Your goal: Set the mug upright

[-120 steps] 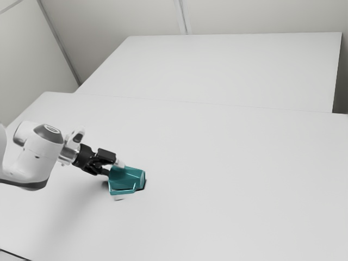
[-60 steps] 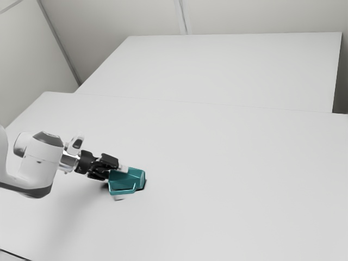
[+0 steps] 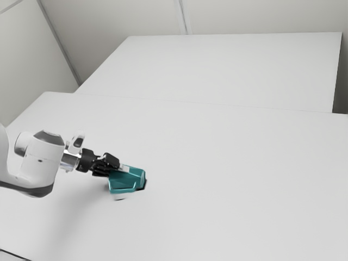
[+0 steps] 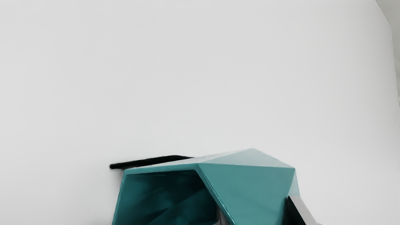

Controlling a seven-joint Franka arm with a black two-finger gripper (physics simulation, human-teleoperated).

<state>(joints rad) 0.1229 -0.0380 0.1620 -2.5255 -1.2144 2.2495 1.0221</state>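
The teal, faceted mug (image 3: 129, 184) lies on its side on the table, its mouth toward the arm and its narrower end toward the exterior view's right. My gripper (image 3: 121, 171) reaches in at the mouth end, one pale fingertip along the upper side. In the wrist view, the dark hollow of the mug (image 4: 250, 187) faces the camera. My gripper (image 4: 257, 212) is shut on the mug's wall, one finger just inside the mouth and the other against the outer face. Most of the inner finger is hidden by the wall.
The white table (image 3: 217, 179) stretches beyond the mug toward the exterior view's right. A second white surface (image 3: 228, 68) adjoins it at the back, before pale walls. A thin dark line (image 3: 13, 254) crosses the lower left corner of the exterior view.
My hand has moved lower and slightly toward the exterior view's right, its upper finger coming down along the mug. The fingers have drawn closer together. The mug has barely moved.
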